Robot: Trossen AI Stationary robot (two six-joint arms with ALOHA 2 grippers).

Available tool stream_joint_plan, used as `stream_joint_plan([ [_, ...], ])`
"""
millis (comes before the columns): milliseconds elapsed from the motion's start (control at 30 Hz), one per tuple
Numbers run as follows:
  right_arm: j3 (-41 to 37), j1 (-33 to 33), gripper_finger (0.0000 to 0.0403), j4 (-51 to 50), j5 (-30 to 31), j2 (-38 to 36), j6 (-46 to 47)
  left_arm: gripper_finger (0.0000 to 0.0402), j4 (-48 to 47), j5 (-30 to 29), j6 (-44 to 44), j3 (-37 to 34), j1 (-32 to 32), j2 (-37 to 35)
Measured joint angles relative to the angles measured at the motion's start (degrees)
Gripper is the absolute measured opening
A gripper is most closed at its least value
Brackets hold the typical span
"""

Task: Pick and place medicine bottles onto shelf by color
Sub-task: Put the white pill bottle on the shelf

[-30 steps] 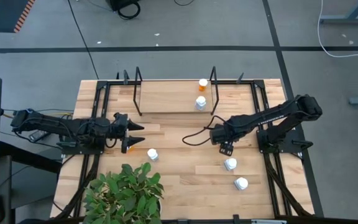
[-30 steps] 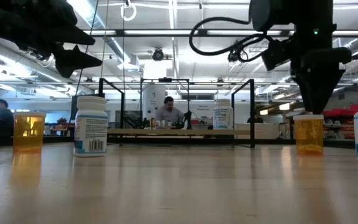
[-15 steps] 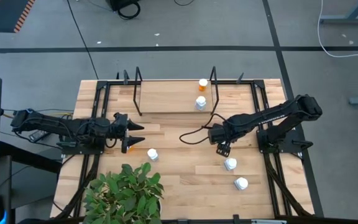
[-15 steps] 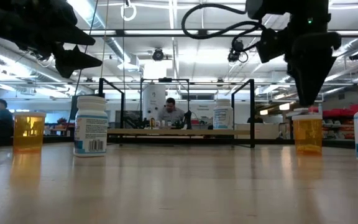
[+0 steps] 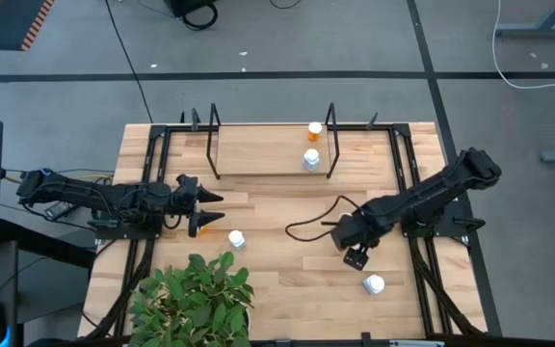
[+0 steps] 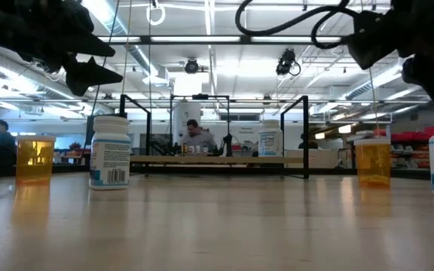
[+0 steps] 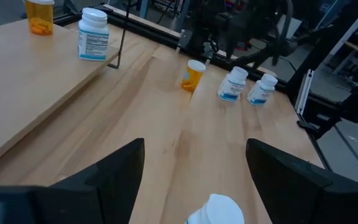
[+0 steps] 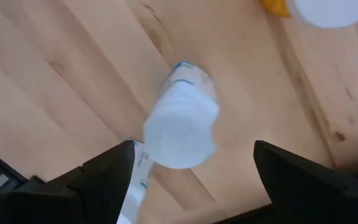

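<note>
My right gripper (image 5: pixel 356 254) is open and points down over a white bottle (image 8: pixel 182 124) standing on the table; its fingers stand on either side of the white cap without touching it. Another white bottle (image 5: pixel 374 284) stands nearer the front edge. An orange bottle (image 6: pixel 373 161) stands just behind them. The shelf (image 5: pixel 258 149) holds an orange bottle (image 5: pixel 314 128) and a white bottle (image 5: pixel 310 159) at its right end. My left gripper (image 5: pixel 220 209) is open and waits by an orange bottle (image 6: pixel 35 158) and a white bottle (image 5: pixel 236 239).
A potted green plant (image 5: pixel 196 299) stands at the front left edge. Black metal frames (image 5: pixel 408 164) run along both sides of the table. A cable (image 5: pixel 311 229) loops from my right arm over the middle of the table. People sit in the room behind.
My right gripper has moved toward the table's near edge, from above the orange bottle to above the white bottle beside it. The bottles have stayed where they were.
</note>
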Motion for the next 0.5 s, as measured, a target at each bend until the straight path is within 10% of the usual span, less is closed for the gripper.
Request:
stream_joint_plan([
  [500,0.00,6.62,0.0338,4.42,8.65,0.00,4.92,0.0286,-0.02,0.00,-0.14,0.00,0.00,0.00],
])
